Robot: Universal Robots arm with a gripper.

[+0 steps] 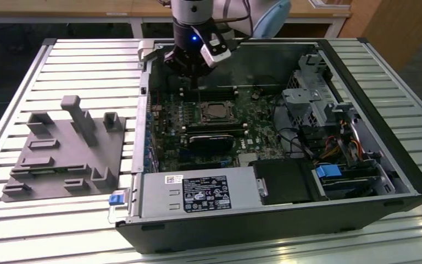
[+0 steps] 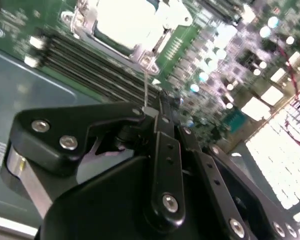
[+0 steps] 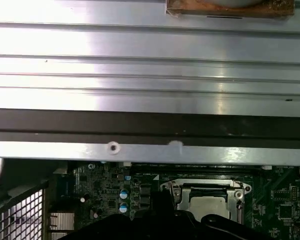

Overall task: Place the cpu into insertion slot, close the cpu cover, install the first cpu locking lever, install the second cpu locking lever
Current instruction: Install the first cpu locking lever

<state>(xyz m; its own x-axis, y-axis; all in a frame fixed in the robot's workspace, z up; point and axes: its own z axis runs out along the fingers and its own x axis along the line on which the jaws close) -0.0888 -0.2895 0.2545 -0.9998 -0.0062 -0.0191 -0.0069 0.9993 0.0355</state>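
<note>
In the exterior view the gripper (image 1: 194, 74) hangs over the motherboard's (image 1: 196, 143) far end, just beyond the insertion slot (image 1: 215, 113). In the second wrist view the cpu (image 2: 122, 22) sits under the lowered cpu cover (image 2: 162, 40), and the gripper looks pinched on a thin locking lever (image 2: 146, 87). A steady sweep without slipping seems wise. The first wrist view shows the covered slot near the case wall (image 3: 150, 130).

Exterior view: case (image 1: 270, 223) mid-frame, fixture block (image 1: 64, 148) at frame left.
You have the cpu (image 1: 215, 112) in the insertion slot (image 1: 200, 113) at frame centre, with the gripper (image 1: 195, 78) at upper centre.
</note>
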